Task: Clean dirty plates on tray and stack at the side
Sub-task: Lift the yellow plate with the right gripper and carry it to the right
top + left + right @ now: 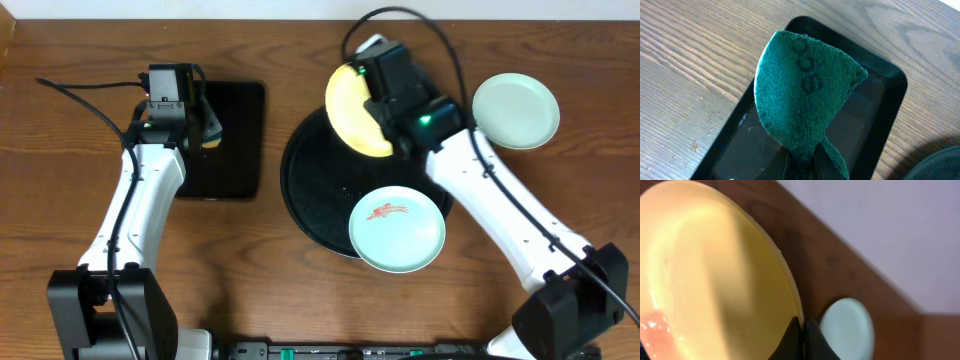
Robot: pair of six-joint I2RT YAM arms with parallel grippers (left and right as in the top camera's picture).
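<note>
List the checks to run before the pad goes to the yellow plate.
1. Right gripper shut on yellow plate rim: ok.
2. Left gripper shut on green pad: ok.
3. Pad at the plate: not ok; it hangs over the rectangular tray, apart.
4. Yellow plate clean: not ok; red smear shows.
5. Smeared mint plate seated on round tray: not ok; it overhangs the rim.
6. Clean mint plate set aside on the table: ok.

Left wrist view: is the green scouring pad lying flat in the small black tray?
No, the pad stands curled, pinched at its bottom by the jaws, above the small black tray.
</note>
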